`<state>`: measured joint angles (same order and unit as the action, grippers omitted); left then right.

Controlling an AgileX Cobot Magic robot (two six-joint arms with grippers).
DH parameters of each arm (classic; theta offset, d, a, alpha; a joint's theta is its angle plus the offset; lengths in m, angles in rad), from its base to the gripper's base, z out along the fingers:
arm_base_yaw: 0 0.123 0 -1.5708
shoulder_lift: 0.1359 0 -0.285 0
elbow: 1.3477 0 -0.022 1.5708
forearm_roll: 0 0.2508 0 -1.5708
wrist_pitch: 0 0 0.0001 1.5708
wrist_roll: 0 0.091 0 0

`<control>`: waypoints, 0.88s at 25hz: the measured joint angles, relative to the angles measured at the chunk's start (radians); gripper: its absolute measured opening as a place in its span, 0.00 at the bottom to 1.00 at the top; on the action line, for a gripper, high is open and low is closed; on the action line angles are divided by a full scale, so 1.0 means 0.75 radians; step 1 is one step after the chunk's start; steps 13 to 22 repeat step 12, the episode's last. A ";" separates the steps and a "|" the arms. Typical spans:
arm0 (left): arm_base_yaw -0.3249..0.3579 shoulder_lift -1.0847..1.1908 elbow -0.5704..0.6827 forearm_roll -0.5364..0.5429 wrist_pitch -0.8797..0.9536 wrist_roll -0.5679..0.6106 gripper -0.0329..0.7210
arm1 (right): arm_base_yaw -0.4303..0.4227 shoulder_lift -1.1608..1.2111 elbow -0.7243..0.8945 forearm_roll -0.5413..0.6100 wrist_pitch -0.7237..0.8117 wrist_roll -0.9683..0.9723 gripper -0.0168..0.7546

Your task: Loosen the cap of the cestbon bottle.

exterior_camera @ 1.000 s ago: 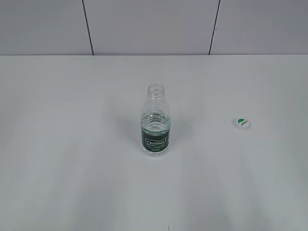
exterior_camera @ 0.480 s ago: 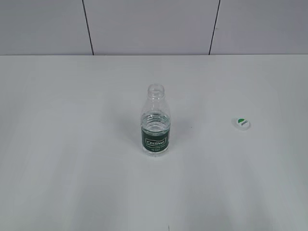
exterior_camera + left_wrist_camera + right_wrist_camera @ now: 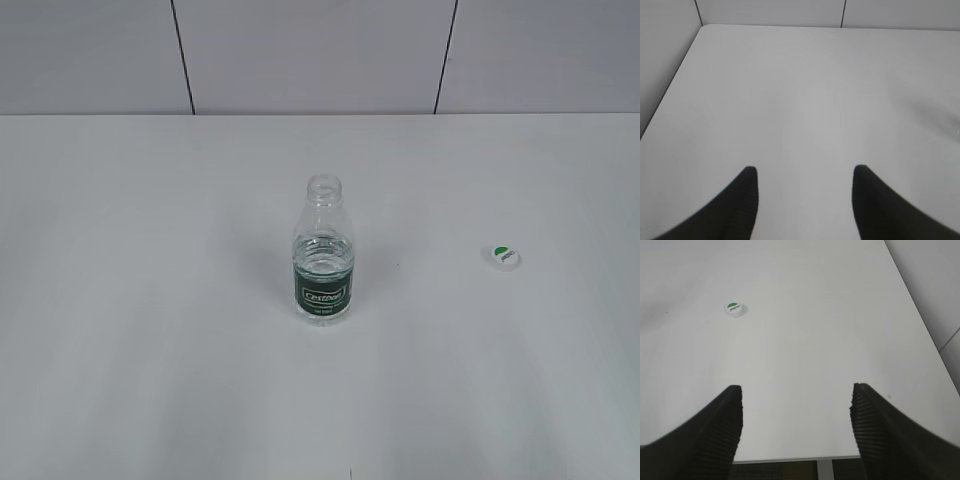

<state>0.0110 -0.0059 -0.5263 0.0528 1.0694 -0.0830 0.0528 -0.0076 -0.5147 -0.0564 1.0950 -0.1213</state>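
- The cap (image 3: pixel 503 256) is lying off the bottle, flat on the white counter (image 3: pixel 150 300), green mark facing up, well apart to the right of the bottle.
- The cestbon bottle (image 3: pixel 323 255) is standing upright near the middle of the counter, its mouth open, its dark green label facing the near side.
- The right gripper (image 3: pixel 796 410) is hanging over the counter's near right part with its jaws spread wide, grasping nothing; the cap is showing far to its left.
- The left gripper (image 3: pixel 805 182) is hovering over the bare left side, jaws parted and holding nothing.
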 joint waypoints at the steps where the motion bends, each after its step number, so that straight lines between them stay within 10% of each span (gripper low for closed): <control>1: 0.000 0.000 0.000 -0.004 0.000 0.000 0.55 | -0.002 0.000 0.000 0.000 0.000 0.000 0.69; 22: 0.000 0.000 0.000 -0.017 0.000 0.000 0.55 | -0.002 0.000 0.000 0.000 -0.002 0.000 0.69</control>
